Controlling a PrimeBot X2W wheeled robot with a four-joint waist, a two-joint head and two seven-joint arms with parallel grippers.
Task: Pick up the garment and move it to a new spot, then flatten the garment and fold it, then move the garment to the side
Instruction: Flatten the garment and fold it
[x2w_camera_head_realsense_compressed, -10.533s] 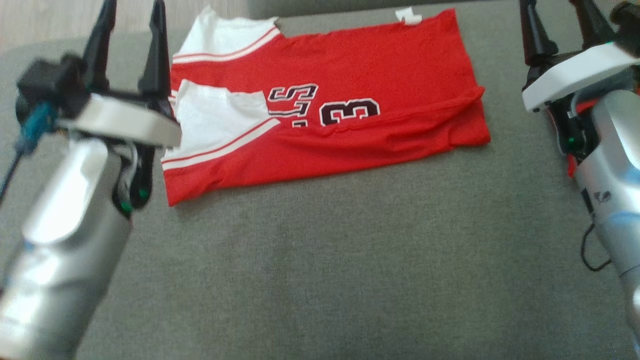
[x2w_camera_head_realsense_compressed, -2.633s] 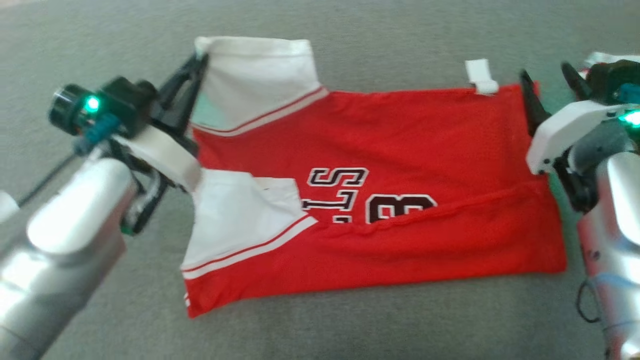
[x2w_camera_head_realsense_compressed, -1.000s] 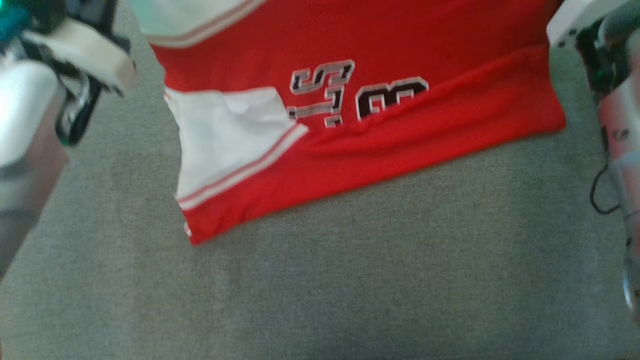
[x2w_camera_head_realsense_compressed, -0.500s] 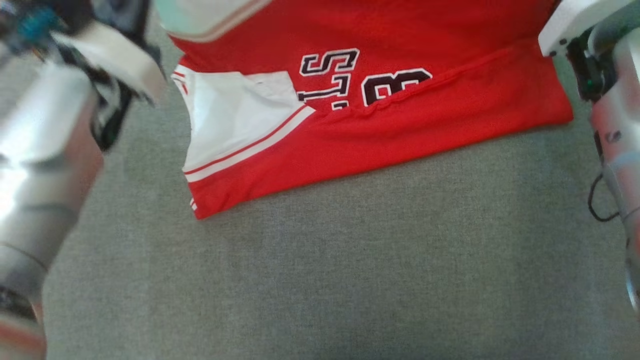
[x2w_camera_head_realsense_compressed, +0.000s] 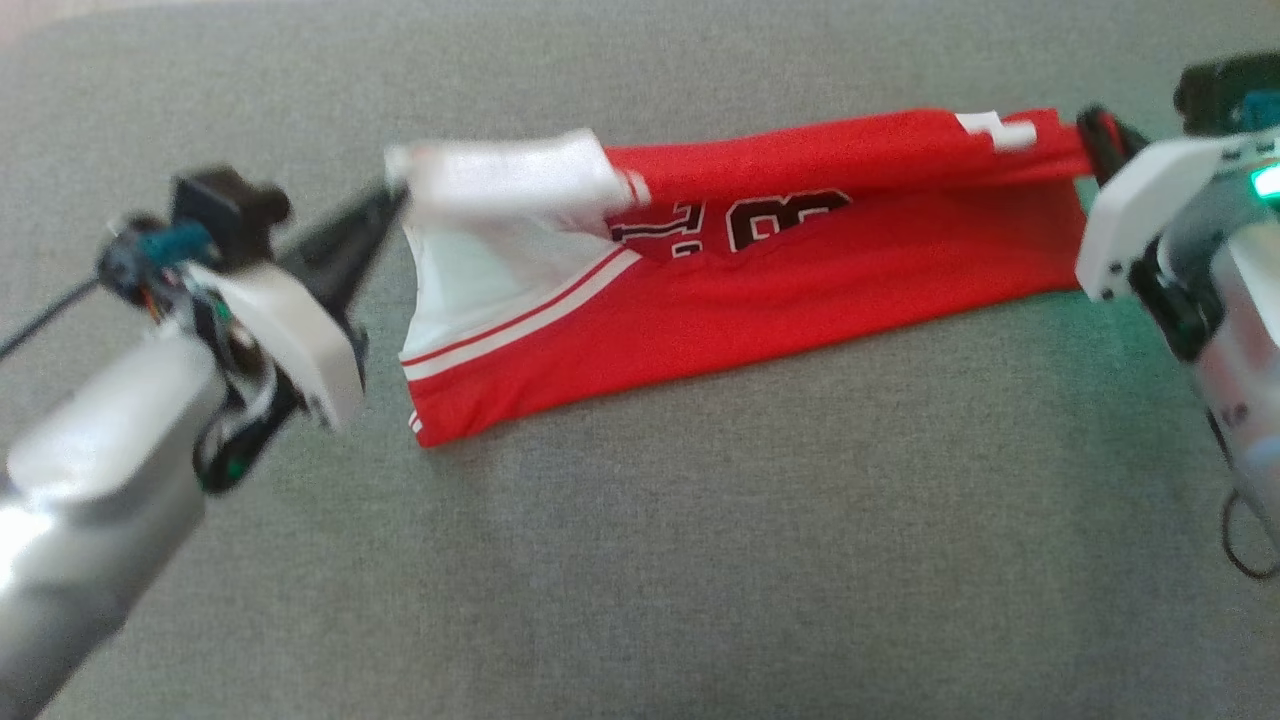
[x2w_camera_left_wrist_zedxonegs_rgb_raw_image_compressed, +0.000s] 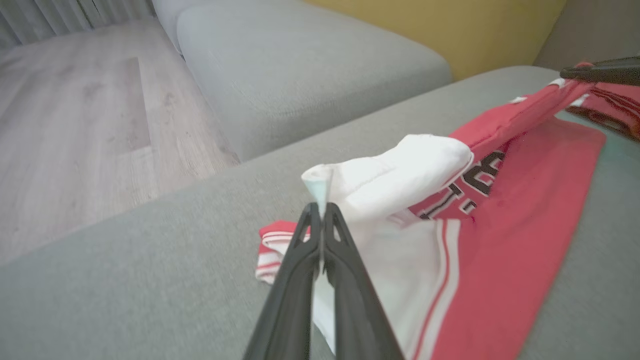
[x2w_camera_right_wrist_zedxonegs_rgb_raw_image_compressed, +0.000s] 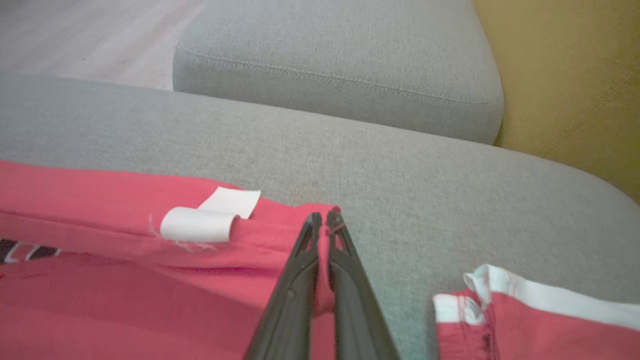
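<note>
The garment (x2w_camera_head_realsense_compressed: 800, 270) is a red jersey with white sleeves and black lettering, lying across a grey cushion (x2w_camera_head_realsense_compressed: 640, 560). Its far edge is lifted off the cushion and drawn toward me, folding over the near half. My left gripper (x2w_camera_head_realsense_compressed: 395, 200) is shut on the white sleeve corner (x2w_camera_left_wrist_zedxonegs_rgb_raw_image_compressed: 320, 182) at the jersey's left end. My right gripper (x2w_camera_head_realsense_compressed: 1090, 135) is shut on the red hem corner (x2w_camera_right_wrist_zedxonegs_rgb_raw_image_compressed: 325, 225) at the right end, near a white label (x2w_camera_right_wrist_zedxonegs_rgb_raw_image_compressed: 200, 225). In the left wrist view the garment (x2w_camera_left_wrist_zedxonegs_rgb_raw_image_compressed: 500, 210) stretches away to the right gripper (x2w_camera_left_wrist_zedxonegs_rgb_raw_image_compressed: 600, 75).
A second grey cushion (x2w_camera_right_wrist_zedxonegs_rgb_raw_image_compressed: 340, 65) lies beyond the one I work on, with a yellow-ochre surface (x2w_camera_right_wrist_zedxonegs_rgb_raw_image_compressed: 575, 70) beside it and wooden floor (x2w_camera_left_wrist_zedxonegs_rgb_raw_image_compressed: 75, 130) to the left. Another red and white piece of cloth (x2w_camera_right_wrist_zedxonegs_rgb_raw_image_compressed: 525, 315) lies near the right gripper.
Both grippers, shut on the garment's far corners, have lifted that edge and carried it toward me over the near half. The head camera has tilted, so the whole picture shifted.
</note>
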